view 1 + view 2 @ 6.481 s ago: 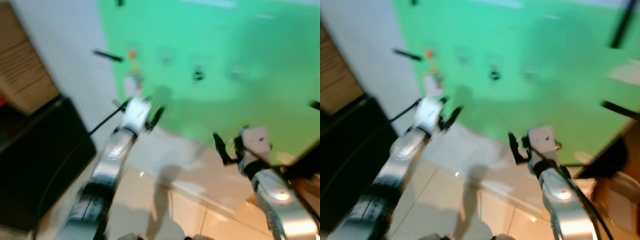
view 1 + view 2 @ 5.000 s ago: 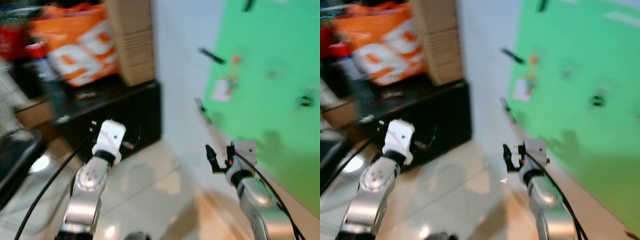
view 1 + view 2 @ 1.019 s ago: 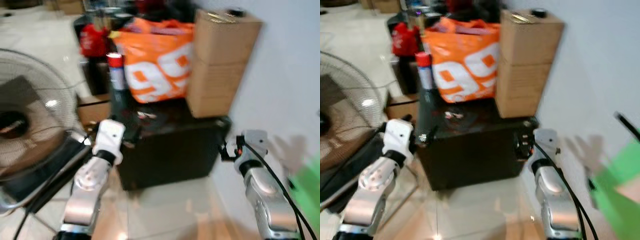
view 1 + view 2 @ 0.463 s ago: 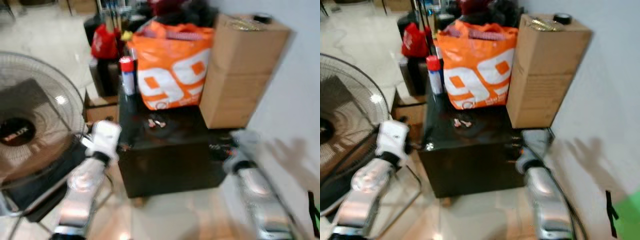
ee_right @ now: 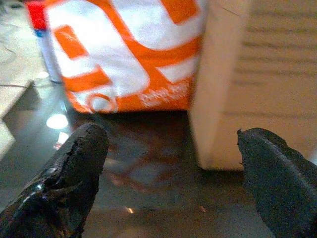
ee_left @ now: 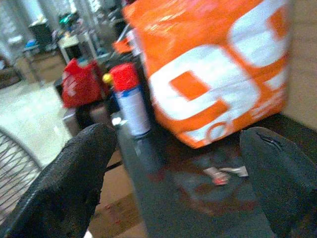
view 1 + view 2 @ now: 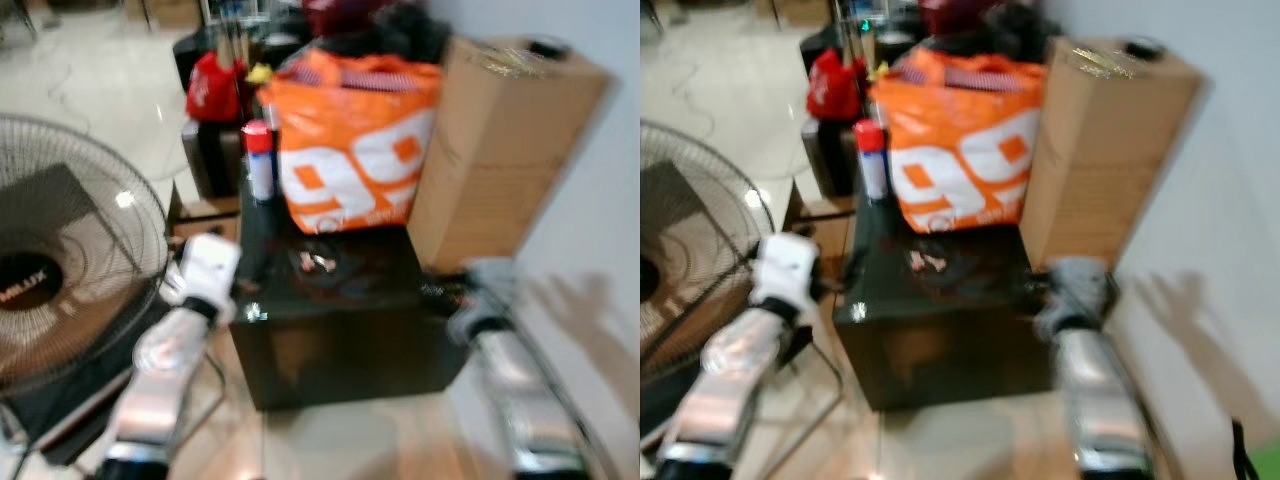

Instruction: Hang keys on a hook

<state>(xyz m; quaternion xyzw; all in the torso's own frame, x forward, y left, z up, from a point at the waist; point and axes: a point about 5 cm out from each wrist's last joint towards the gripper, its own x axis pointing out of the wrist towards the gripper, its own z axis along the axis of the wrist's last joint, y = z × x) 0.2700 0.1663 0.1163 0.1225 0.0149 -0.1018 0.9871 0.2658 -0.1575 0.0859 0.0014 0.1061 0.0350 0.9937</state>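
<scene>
Standing at the far left, a round wire-guarded floor fan (image 7: 60,270) on pale glossy floor tiles (image 7: 95,85); next, a low black glossy-topped cabinet (image 7: 340,340) set against a white wall (image 7: 610,200). On the cabinet, left to right: a white spray can with a red cap (image 7: 259,160); an orange plastic bag with large white numerals (image 7: 355,140); a tall brown cardboard box (image 7: 500,150), touching the bag's side. Keys: a small pale-and-red cluster (image 7: 313,262) lying on the cabinet top just in front of the bag, too blurred to tell apart. A red bag (image 7: 212,88) and dark clutter stand behind the cabinet, details indistinct. Left gripper (image 6: 178,163): beside the cabinet's left edge, fingers spread wide, holding nothing, the keys (image 6: 225,174) between them further off. Right gripper (image 5: 173,168): at the cabinet's right front corner, fingers likewise wide apart and empty, facing the bag and box. Both head views are motion-blurred.
</scene>
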